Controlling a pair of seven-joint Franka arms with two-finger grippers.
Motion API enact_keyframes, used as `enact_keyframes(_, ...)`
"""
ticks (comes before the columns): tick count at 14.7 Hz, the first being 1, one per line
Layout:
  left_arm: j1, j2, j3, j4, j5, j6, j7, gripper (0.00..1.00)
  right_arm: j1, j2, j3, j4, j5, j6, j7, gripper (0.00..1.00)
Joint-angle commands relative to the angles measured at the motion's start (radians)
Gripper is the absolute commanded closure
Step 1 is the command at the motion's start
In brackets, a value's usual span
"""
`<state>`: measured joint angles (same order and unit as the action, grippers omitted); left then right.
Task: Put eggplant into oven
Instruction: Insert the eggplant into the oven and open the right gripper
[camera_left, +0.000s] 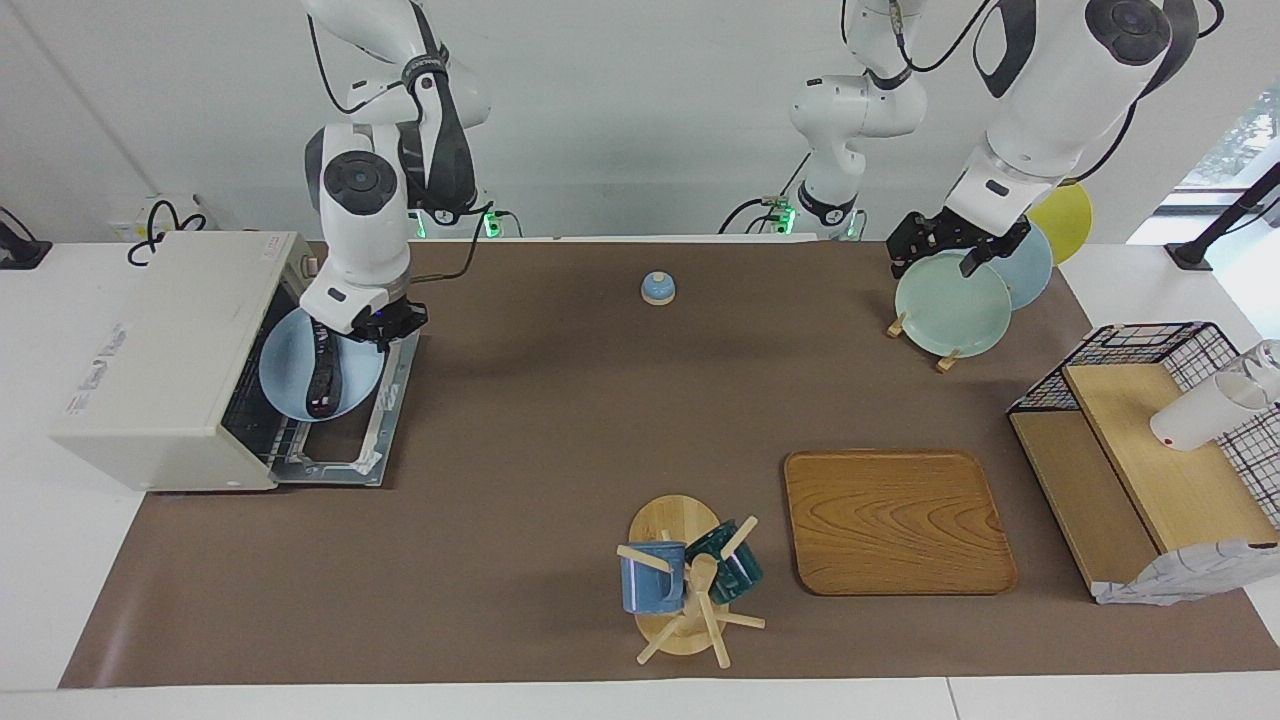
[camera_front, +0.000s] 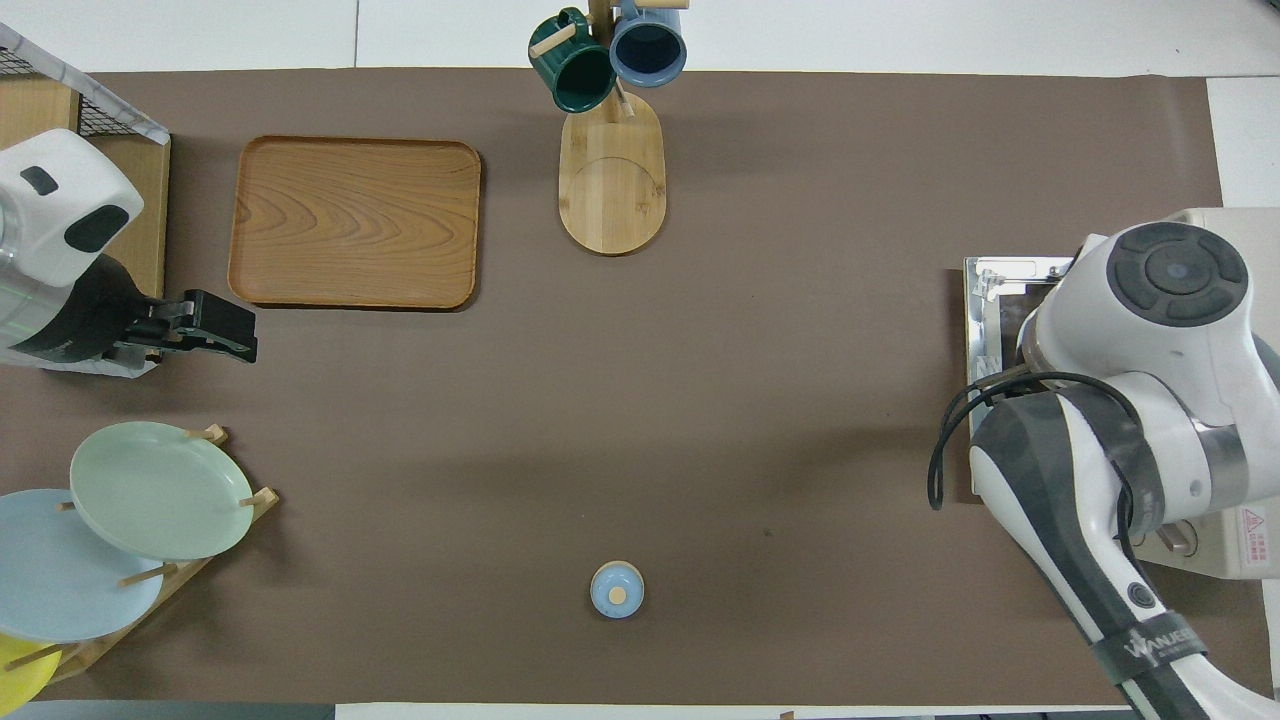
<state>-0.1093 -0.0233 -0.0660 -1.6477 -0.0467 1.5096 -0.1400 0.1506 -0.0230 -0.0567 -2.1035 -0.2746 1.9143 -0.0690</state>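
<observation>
Both views are bright and sharp under even light from above, with soft shadows on the brown counter (camera_left: 560, 420) and daylight at one window corner.

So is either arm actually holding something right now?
Yes: the right end effector grips the blue plate by its rim, eggplant on it.

1. Both arms have glossy white shells with dark grey joint bands and round dark caps.
2. Black cables loop along the links.
3. Each black end effector, left (camera_left: 945, 247) and right (camera_left: 385, 325), sits below a white wrist.
</observation>
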Motion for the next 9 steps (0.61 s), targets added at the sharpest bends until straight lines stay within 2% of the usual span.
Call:
enact_keyframes(1, 0.0, -0.018, 0.005, -0.014, 0.013, 0.015, 0.007, 0.0, -0.083, -0.034, 0.015, -0.071, -0.023, 0.075, -0.077, 1.0)
enact_keyframes(3, 0.0, -0.02, 0.005, -0.014, 0.013, 0.011, 0.007, 0.0, -0.129, -0.049, 0.014, -0.137, -0.024, 0.181, -0.159, 1.0)
enact_keyframes(5, 0.0, -0.02, 0.005, -0.014, 0.013, 0.011, 0.007, 0.0, -0.189, -0.051, 0.015, -0.154, -0.023, 0.198, -0.238, 1.0)
enact_keyframes(7, 0.0, -0.02, 0.005, -0.014, 0.013, 0.011, 0.007, 0.0, -0.189, -0.063, 0.015, -0.181, -0.018, 0.209, -0.235, 1.0)
enact_keyframes(8, 0.0, -0.02, 0.005, -0.014, 0.013, 0.011, 0.007, 0.0, -0.189, -0.063, 0.017, -0.181, -0.012, 0.215, -0.229, 0.81)
enact_keyframes(9, 0.0, -0.02, 0.005, -0.014, 0.013, 0.011, 0.007, 0.0, -0.184, -0.061, 0.017, -0.178, -0.011, 0.215, -0.218, 0.72)
